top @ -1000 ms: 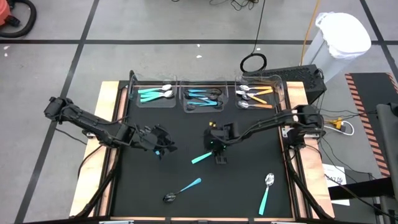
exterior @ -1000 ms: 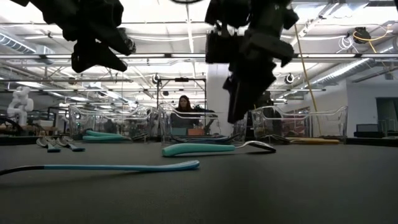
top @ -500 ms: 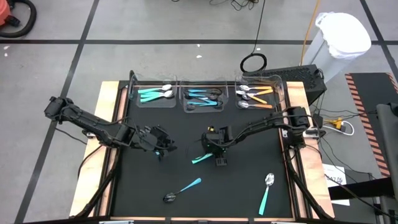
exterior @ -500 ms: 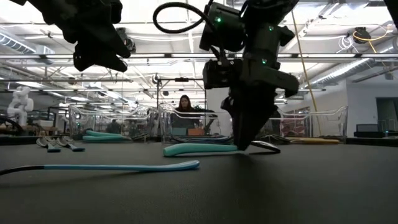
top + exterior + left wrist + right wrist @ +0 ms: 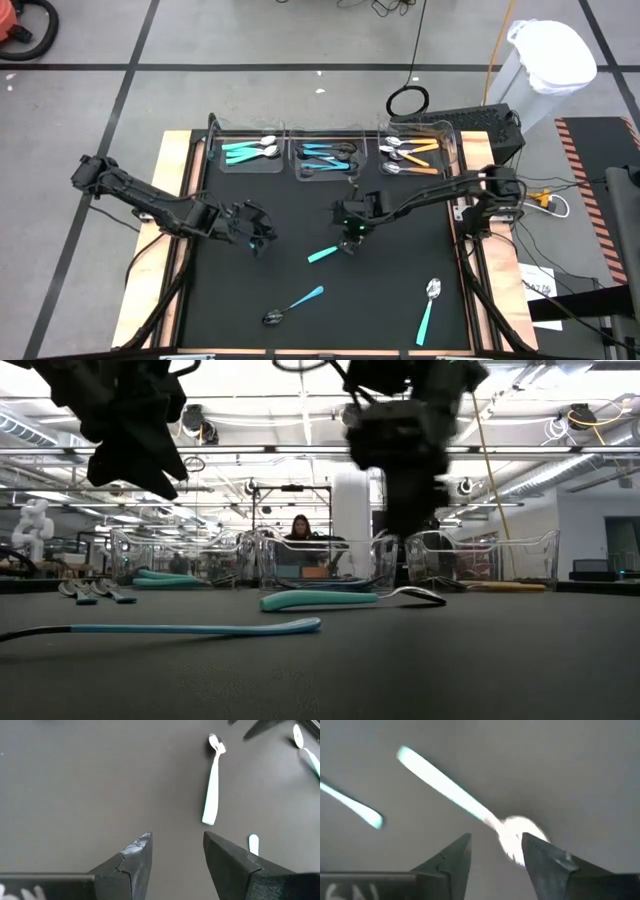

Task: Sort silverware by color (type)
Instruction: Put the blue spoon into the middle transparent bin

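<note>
A teal-handled spoon (image 5: 322, 254) lies flat on the black mat, and its metal head (image 5: 517, 837) shows below my right gripper (image 5: 495, 842). The right gripper (image 5: 350, 232) is open and hovers over the head end; in the low view it (image 5: 410, 525) is clear above the spoon (image 5: 320, 600). My left gripper (image 5: 262, 238) hangs open over bare mat to the spoon's left (image 5: 177, 840). A light blue spoon (image 5: 295, 303) and another teal one (image 5: 428, 310) lie near the near edge.
Three clear trays stand along the far edge: teal spoons (image 5: 248, 150), blue ones (image 5: 328, 158), orange ones (image 5: 415, 155). The wooden table rim (image 5: 180, 200) frames the mat. A white bin (image 5: 545, 60) stands off the table to the far right. A person (image 5: 297, 528) sits far behind.
My right gripper dropped to the teal spoon's neck by the head, then rose again and drew back a little toward the far edge. The spoon stayed flat on the mat where it was.
</note>
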Robot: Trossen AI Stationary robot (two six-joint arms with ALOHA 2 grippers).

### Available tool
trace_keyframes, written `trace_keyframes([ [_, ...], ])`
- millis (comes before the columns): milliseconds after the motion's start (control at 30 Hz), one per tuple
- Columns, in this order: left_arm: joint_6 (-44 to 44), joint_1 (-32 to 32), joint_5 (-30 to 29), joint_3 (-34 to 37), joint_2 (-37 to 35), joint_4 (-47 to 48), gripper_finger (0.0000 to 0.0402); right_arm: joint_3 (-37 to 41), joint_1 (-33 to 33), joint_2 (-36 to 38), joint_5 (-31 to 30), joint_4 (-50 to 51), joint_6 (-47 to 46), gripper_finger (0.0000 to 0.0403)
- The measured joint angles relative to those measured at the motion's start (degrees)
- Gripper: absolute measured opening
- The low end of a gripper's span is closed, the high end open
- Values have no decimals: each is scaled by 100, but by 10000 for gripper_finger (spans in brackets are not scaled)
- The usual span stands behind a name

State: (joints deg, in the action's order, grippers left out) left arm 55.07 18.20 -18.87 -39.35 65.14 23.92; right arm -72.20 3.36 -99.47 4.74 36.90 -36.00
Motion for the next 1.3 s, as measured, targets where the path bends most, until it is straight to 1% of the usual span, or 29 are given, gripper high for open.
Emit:
trace_keyframes([
  [67,0,38,5,0,0,8,178,4,71,126,-13,691,-553,179],
  [100,-19,63,-6,2,0,10,178,7,126,157,-53,941,-637,182],
  [133,-77,90,-55,16,0,-9,178,9,195,177,-168,1051,-564,183],
  [200,-258,141,-163,57,5,-60,178,9,354,178,-472,919,43,182],
  [267,-453,175,-255,82,28,-97,178,9,471,72,-779,494,897,178],
  [333,-619,184,-266,94,31,-81,178,9,541,-56,-810,-17,1572,175],
  [367,-634,184,-260,94,31,-59,178,10,565,-115,-729,-284,1730,174],
  [433,-505,184,-215,96,31,-29,178,13,577,-175,-431,-898,1749,172],
  [467,-316,184,-163,98,31,-26,178,13,589,-195,-277,-1214,1714,172],
  [533,271,179,120,95,28,-38,178,11,656,-233,68,-1774,1715,171],
  [600,524,180,340,91,26,-112,178,11,780,-292,266,-2316,1983,171],
  [733,452,252,388,79,22,183,178,7,1007,-565,306,-3492,2963,171],
  [800,578,249,399,79,21,450,178,0,1078,-773,309,-4040,3221,171],
  [867,806,257,488,79,20,770,178,-124,1134,-1021,303,-4315,3302,171],
  [967,1034,340,744,79,20,1110,178,-441,1258,-1441,301,-4425,3516,171],
  [1167,1043,564,1146,81,20,1486,178,-1194,1546,-2404,309,-4653,3976,171],
  [1300,1052,641,1366,81,17,1694,178,-1741,1643,-2946,266,-4652,4107,171],
])
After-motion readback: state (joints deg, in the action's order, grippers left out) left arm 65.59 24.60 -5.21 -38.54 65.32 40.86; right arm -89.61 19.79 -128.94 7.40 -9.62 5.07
